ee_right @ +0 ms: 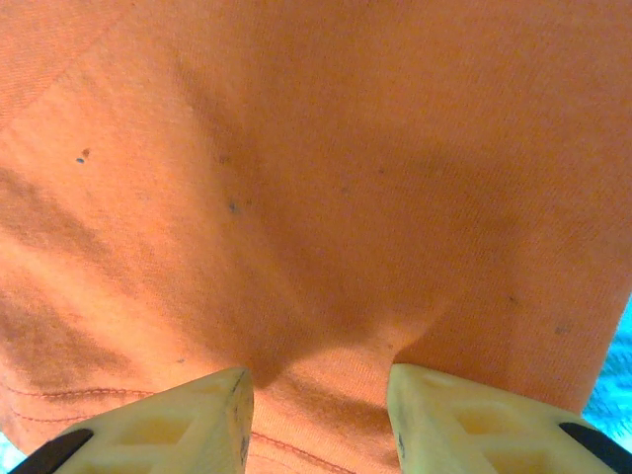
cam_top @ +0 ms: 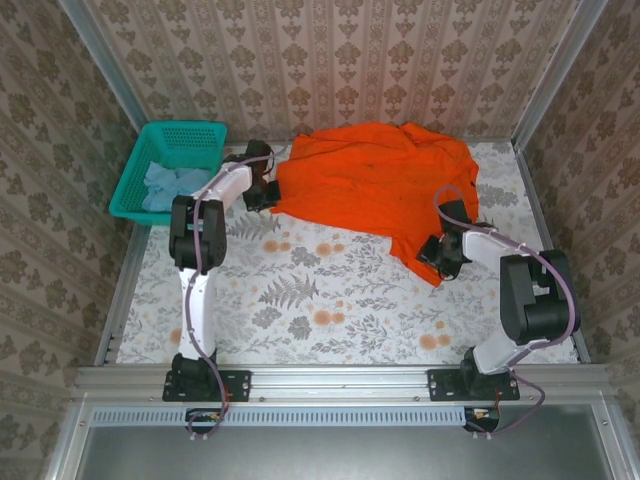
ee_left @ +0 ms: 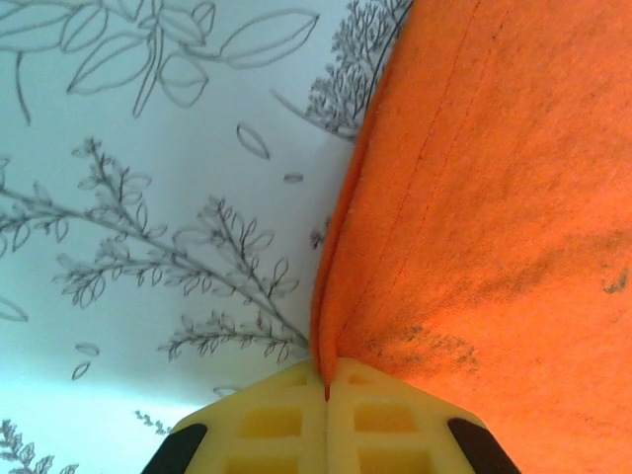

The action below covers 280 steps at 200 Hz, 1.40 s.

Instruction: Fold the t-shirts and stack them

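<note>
The orange t-shirt [cam_top: 370, 185] lies spread and rumpled across the far middle of the table. My left gripper [cam_top: 266, 197] is at its left edge, shut on a thin fold of the hem [ee_left: 341, 296], which runs up from between the closed yellow fingers [ee_left: 286, 425]. My right gripper [cam_top: 437, 256] sits on the shirt's near right corner. In the right wrist view its jaws [ee_right: 318, 400] stand apart, with orange cloth [ee_right: 316, 178] bulging between them near a stitched seam. The light-blue t-shirt [cam_top: 165, 188] lies crumpled in the basket.
A teal mesh basket [cam_top: 180, 127] stands at the far left, just beyond the left arm. The floral tablecloth [cam_top: 330, 300] is bare between the arms and the shirt. Wallpapered walls close in the sides and back.
</note>
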Motion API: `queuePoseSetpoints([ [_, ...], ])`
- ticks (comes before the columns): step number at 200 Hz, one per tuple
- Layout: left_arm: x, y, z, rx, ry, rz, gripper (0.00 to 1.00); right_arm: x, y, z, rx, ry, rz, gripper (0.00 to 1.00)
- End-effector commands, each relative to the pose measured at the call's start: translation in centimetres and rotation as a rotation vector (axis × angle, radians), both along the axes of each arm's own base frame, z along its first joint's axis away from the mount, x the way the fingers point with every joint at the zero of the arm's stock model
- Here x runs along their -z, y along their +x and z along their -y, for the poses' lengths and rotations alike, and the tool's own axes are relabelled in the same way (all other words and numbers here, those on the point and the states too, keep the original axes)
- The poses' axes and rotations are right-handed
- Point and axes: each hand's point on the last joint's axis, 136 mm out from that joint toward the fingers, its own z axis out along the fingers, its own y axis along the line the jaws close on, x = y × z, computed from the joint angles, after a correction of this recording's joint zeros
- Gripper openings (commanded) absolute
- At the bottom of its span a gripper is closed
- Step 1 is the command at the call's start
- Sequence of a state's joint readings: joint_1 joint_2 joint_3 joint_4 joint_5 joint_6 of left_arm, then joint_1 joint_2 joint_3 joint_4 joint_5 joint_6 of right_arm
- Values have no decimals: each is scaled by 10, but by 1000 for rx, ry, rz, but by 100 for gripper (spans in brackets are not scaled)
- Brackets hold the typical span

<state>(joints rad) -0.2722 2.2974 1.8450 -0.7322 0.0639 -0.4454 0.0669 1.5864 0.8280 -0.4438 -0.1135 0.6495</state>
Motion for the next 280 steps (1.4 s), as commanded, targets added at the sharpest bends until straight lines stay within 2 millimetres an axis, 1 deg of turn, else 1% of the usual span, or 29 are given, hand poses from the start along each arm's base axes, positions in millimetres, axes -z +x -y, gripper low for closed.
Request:
queuePoseSetpoints([
  [1,36,-63,-25,-3,88,-176,0,12,-52,-4,-52,3,-168,41],
  [16,27,-85,-30,-8,85,-178,0,12,-68,-8,-93,20,-211,39],
  [27,23,-107,-36,-7,91,-188,0,11,-81,-11,-119,35,-234,38],
  [34,17,-118,-39,-7,96,-184,0,9,-87,-13,-127,43,-241,38],
  [50,11,-152,-49,-17,112,-204,0,6,-103,-18,-142,65,-246,38],
  [61,11,-176,-54,-32,112,-227,0,6,-115,-20,-145,75,-259,39],
  [63,10,-180,-55,-39,111,-230,0,6,-116,-21,-144,76,-262,39],
  [66,10,-185,-57,-46,109,-232,0,2,-116,-22,-147,82,-239,39],
  [75,9,-200,-60,-70,104,-242,0,0,-121,-25,-148,94,-234,39],
  [92,9,-221,-67,-114,111,-254,0,-4,-127,-34,-150,117,-229,40],
  [103,7,-227,-70,-136,109,-251,0,-7,-131,-41,-143,145,-232,42],
  [113,6,-231,-70,-152,104,-253,3,-10,-133,-44,-133,160,-230,45],
  [120,5,-231,-70,-163,98,-250,1,-12,-134,-45,-127,169,-220,48],
  [127,2,-232,-69,-172,93,-248,0,-16,-132,-46,-119,176,-203,52],
  [138,-3,-232,-70,-190,97,-239,0,-26,-123,-46,-118,173,-154,56],
  [142,-7,-230,-70,-195,95,-231,4,-30,-119,-46,-118,171,-137,57],
  [149,-14,-226,-70,-201,91,-211,24,-41,-109,-45,-114,161,-91,60],
  [153,-18,-223,-70,-203,91,-196,30,-48,-104,-44,-110,156,-64,61],
  [165,-34,-213,-69,-198,87,-155,35,-66,-86,-40,-88,139,17,61],
  [177,-52,-202,-69,-196,77,-124,43,-88,-67,-28,-53,97,107,63],
  [186,-64,-197,-69,-198,70,-109,52,-99,-60,-16,-18,63,138,64],
  [197,-75,-194,-70,-207,55,-93,55,-107,-57,4,64,26,147,66],
  [206,-81,-194,-73,-222,44,-86,56,-108,-60,16,131,29,140,66],
  [213,-83,-195,-77,-238,36,-87,57,-105,-66,25,194,35,126,65],
  [229,-78,-204,-87,-291,3,-112,57,-94,-83,31,274,58,81,63],
  [236,-72,-210,-91,-320,-22,-131,57,-88,-93,30,304,72,49,61],
  [250,-60,-221,-91,-372,-93,-164,54,-76,-108,19,330,136,-3,57],
  [266,-46,-229,-84,-407,-171,-195,49,-64,-127,10,362,179,-55,55],
  [280,-36,-234,-77,-421,-214,-225,45,-55,-141,7,344,166,-93,54],
])
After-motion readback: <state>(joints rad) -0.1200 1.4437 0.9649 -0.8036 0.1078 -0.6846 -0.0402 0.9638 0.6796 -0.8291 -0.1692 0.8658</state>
